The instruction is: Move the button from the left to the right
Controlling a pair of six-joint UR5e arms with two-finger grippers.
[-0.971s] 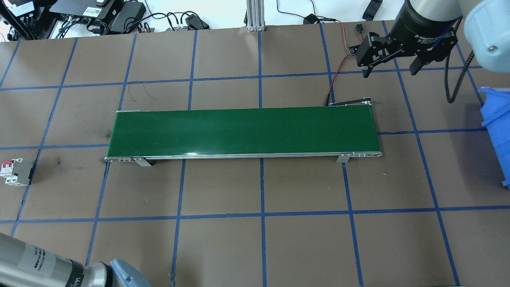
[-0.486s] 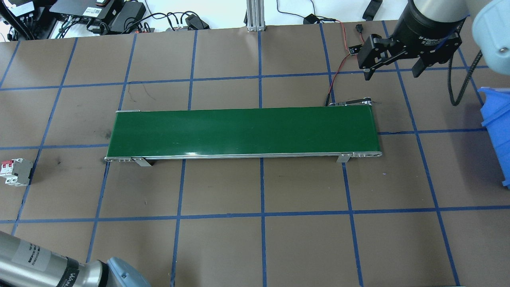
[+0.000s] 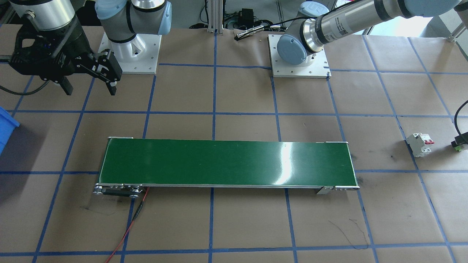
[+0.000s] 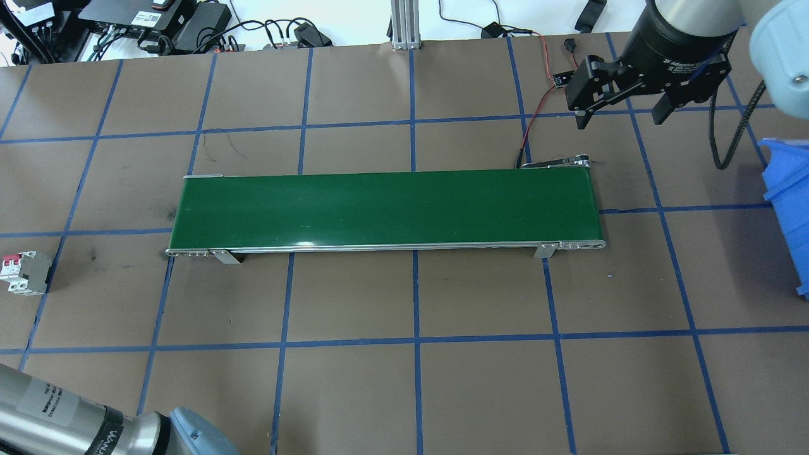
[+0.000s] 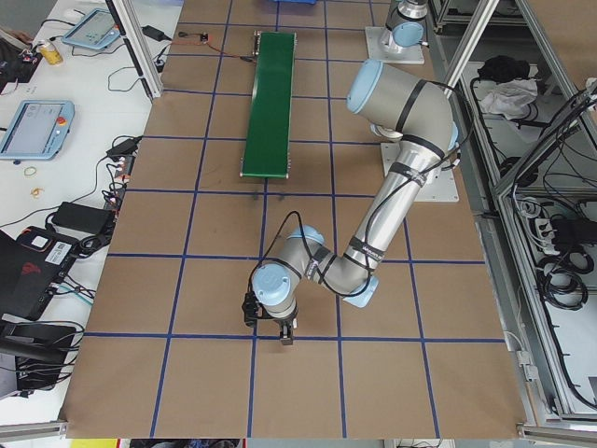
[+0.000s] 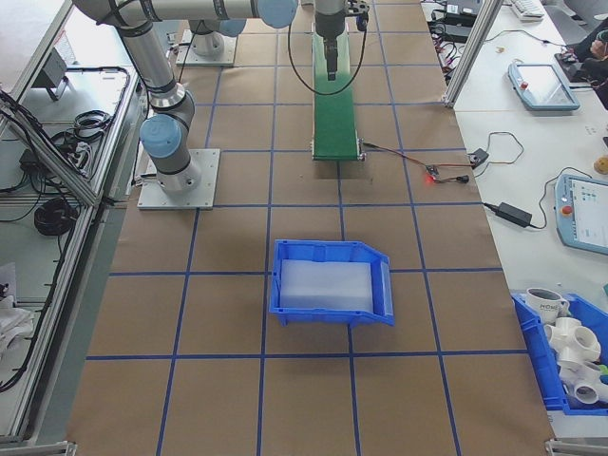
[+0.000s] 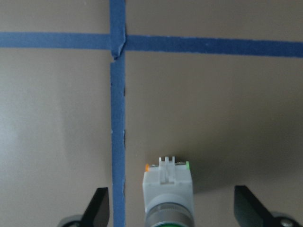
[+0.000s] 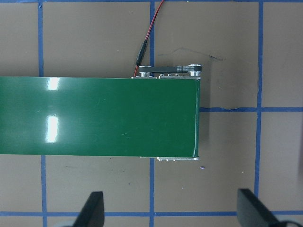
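The small push-button switch with a white-grey body and dark-green cap (image 7: 168,196) lies on the brown paper-covered table (image 7: 227,118), just right of a blue tape line (image 7: 117,142). The left gripper (image 7: 173,210) hovers over it, black fingertips (image 7: 99,203) spread wide on either side, not touching it. Well away from the button, the long green conveyor belt (image 4: 385,208) is bare. The right gripper (image 4: 622,117) hangs above the belt's far right end, jaws apart.
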